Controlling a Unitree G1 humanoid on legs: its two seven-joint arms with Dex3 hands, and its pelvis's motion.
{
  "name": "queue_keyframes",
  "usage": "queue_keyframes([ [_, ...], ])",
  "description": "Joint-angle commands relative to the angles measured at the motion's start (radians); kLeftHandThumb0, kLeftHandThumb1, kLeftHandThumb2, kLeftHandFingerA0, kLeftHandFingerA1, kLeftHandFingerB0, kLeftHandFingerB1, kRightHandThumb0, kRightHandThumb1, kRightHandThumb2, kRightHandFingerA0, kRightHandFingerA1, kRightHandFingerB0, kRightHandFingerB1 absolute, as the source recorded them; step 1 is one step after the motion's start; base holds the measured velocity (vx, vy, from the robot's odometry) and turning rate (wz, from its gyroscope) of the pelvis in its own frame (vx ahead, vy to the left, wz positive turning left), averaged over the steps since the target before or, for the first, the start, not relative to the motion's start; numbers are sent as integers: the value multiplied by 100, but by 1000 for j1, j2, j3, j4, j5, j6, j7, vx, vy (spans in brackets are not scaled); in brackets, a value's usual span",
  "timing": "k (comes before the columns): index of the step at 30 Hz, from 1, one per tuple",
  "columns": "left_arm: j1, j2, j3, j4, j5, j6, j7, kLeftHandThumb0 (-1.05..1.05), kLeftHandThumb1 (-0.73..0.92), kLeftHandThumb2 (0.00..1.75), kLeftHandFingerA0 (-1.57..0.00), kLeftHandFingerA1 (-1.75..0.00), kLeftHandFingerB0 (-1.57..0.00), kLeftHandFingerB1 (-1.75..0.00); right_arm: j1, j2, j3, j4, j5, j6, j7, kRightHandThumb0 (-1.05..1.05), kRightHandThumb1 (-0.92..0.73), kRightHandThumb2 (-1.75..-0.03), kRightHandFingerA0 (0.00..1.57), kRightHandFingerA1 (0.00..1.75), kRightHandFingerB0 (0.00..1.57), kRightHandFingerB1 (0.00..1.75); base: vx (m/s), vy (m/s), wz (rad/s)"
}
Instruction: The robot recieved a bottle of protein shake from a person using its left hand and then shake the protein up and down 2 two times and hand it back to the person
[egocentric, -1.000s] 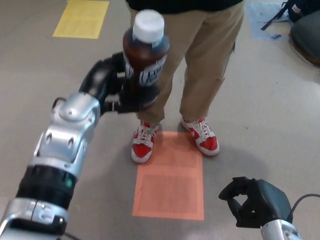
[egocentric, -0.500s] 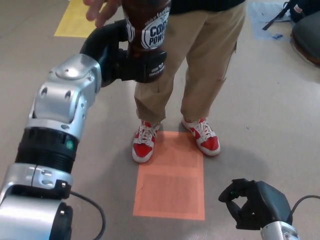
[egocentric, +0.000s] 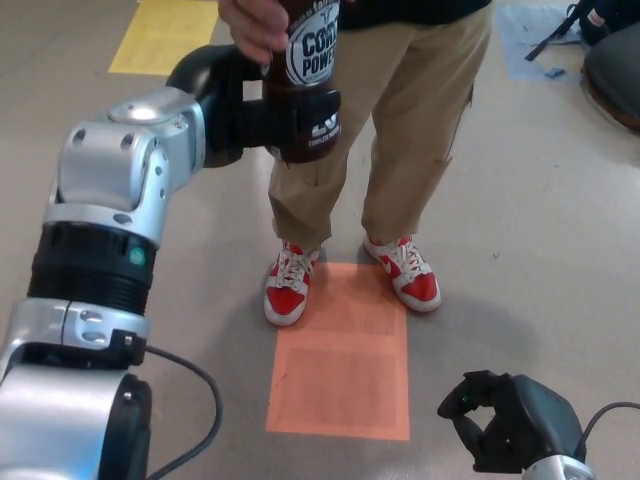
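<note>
- The bottle (egocentric: 305, 75) of protein shake was high at the top of the head view, its cap out of frame, in front of the person's tan trousers (egocentric: 400, 110) and well above the orange floor patch (egocentric: 342, 352).
- The left hand (egocentric: 262, 112) had its black fingers (egocentric: 312, 128) wrapped around the lower part of the bottle, gripping it.
- A person's hand (egocentric: 257, 25) was closed on the upper part of the bottle, just above the left hand, so both held it at once.
- Likely risk: if the left hand let go before the person's grip was firm, the bottle could drop toward the red shoes (egocentric: 288, 285) directly beneath it.
- The opposite risk seemed just as real: if the robot kept clamping while the person pulled, the bottle could twist or jerk, and the person's fingers, touching the robot's, might get pinched.
- Any further up-and-down motion with the person's hand on the bottle could knock that hand or wrench the bottle loose.
- The right hand (egocentric: 505, 425) hung low, well below and to the right of the bottle, fingers curled in on nothing and clear of the exchange.
- Room to move: the person's legs stood close behind the bottle, so pushing forward looked blocked; open floor lay to the bottle's left and below it, giving space to draw the arm back and down.
</note>
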Motion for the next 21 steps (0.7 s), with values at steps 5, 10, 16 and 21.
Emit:
queue_keyframes([
  [5,-16,34,-32,-49,-34,130,-74,-77,51,82,0,-9,-3,-10,7,-15,-7,-2,7,-4,2,-48,-53,-99,94,89,94,71,0,0,0],
  [10,1,70,-66,-68,-32,111,-129,-81,52,86,0,-9,-4,-10,-2,-14,-11,-2,10,-17,-10,-49,-53,-98,97,91,95,72,0,0,0],
  [16,65,149,-130,-134,8,14,-188,-84,56,93,-4,-22,-5,-12,-41,-21,-7,-2,-1,-2,-13,-45,-54,-104,94,92,94,69,0,0,0],
  [21,229,239,-138,-229,15,-71,-221,-93,67,100,-6,-41,-11,-9,-43,-14,-38,-2,30,-1,27,-46,-51,-113,86,88,88,78,0,0,0],
])
